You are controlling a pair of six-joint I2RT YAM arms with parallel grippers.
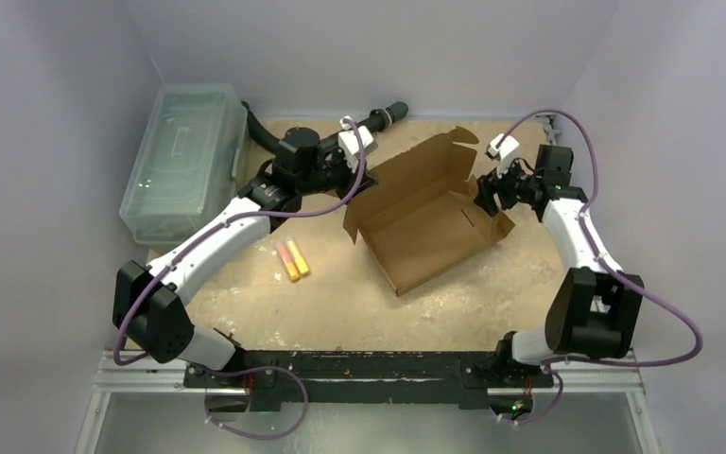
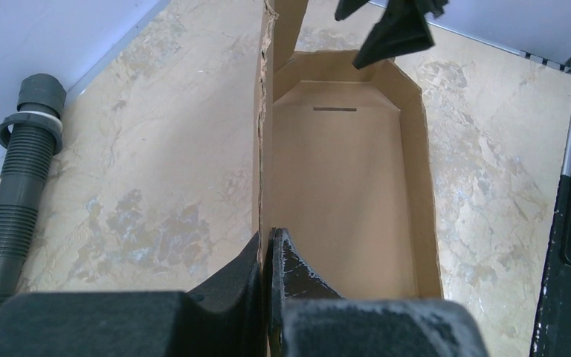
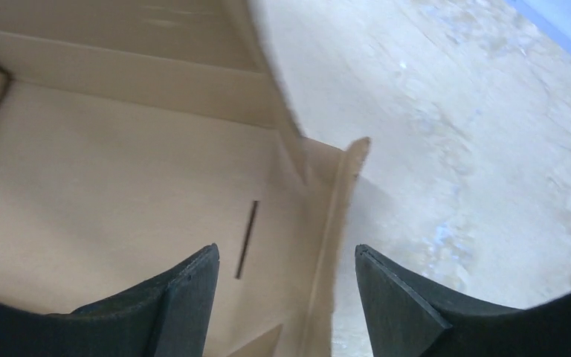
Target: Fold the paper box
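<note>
Looking at the paper box (image 1: 427,216) mid-way across the desk (image 1: 340,303), slightly far. Seeing left jaws pinched tight on its left wall, right jaws spread wide around the right end wall.

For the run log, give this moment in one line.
left tool: shut on paper box side wall | right tool: open, straddling its end wall | box: top open

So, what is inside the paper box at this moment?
Inside the paper box only its bare cardboard floor shows, with a thin slot near an end wall. The left gripper, shut on a side wall, leaves the floor in plain view.
</note>
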